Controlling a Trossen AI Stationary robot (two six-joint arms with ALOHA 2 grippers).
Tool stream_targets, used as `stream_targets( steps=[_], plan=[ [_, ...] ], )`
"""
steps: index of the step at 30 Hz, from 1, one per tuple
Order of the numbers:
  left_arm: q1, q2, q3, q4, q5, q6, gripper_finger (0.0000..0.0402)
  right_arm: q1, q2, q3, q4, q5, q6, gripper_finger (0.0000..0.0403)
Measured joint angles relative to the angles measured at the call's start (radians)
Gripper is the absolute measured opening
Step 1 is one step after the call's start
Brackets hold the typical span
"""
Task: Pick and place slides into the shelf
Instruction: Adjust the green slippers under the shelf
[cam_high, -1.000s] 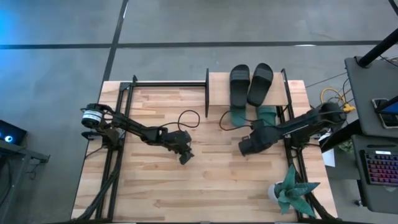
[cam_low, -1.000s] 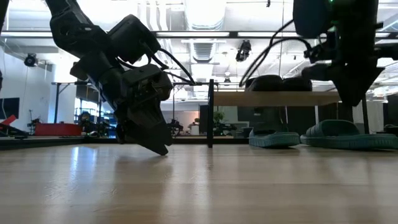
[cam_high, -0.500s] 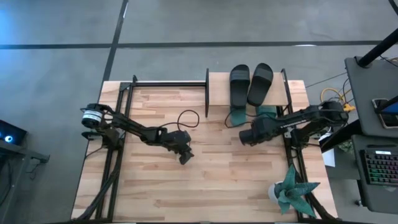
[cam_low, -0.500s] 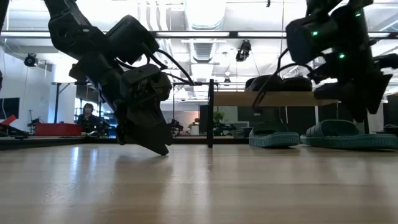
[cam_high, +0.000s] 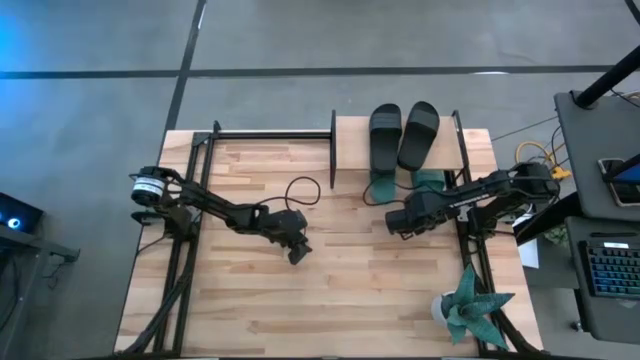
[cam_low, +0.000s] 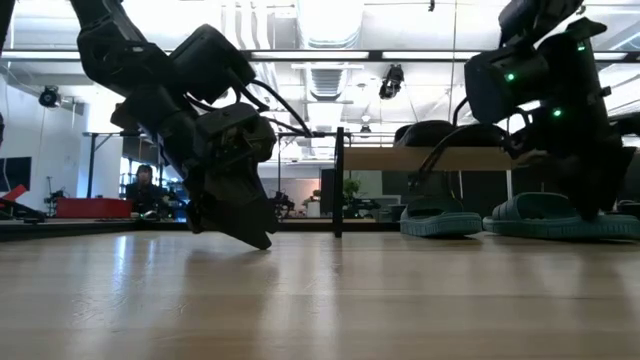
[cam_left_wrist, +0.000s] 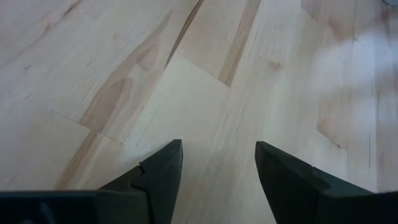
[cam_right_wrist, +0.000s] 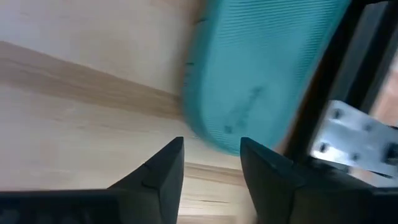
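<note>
Two black slides lie side by side, soles down, on the shelf's plywood top board. Two teal slides rest soles down on the table beneath that board. My right gripper is open and hangs low just in front of the shelf. In the right wrist view the rounded end of a teal slide lies just beyond the open fingertips, and I see no touch. My left gripper is open, tilted down over bare wood mid-table.
A teal spiky plant stands at the table's near right corner. The shelf's thin black frame post and a metal bracket stand close to the right gripper. A black cable loops in the air left of the shelf.
My right gripper has moved a little toward the table's right side. It has also come down lower and tipped. The left arm and all the slides have stayed where they were.
</note>
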Motion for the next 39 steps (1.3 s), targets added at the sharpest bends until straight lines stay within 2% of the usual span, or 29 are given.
stream_targets(
  steps=[7,15,21,29,36,39],
  plan=[
    [0.000,0.000,-0.008,0.007,0.000,0.001,0.0191,0.000,0.000,-0.011,0.054,0.041,0.000,0.0125],
    [0.000,0.000,-0.008,0.006,0.000,0.002,0.0191,-0.001,0.010,-0.110,0.056,0.027,0.041,0.0071],
    [0.001,0.000,-0.009,0.005,0.000,0.003,0.0191,0.000,0.011,-0.112,0.066,0.051,0.050,0.0039],
    [0.001,0.000,-0.010,0.009,-0.001,0.004,0.0191,-0.008,0.019,-0.110,0.080,0.111,0.037,0.0032],
    [0.001,0.000,-0.010,0.013,-0.002,0.004,0.0191,-0.021,0.053,-0.094,0.093,0.139,-0.075,0.0031],
    [0.000,0.000,-0.010,0.014,-0.004,0.004,0.0191,-0.026,0.084,-0.065,0.137,0.224,-0.149,0.0031]
  ],
)
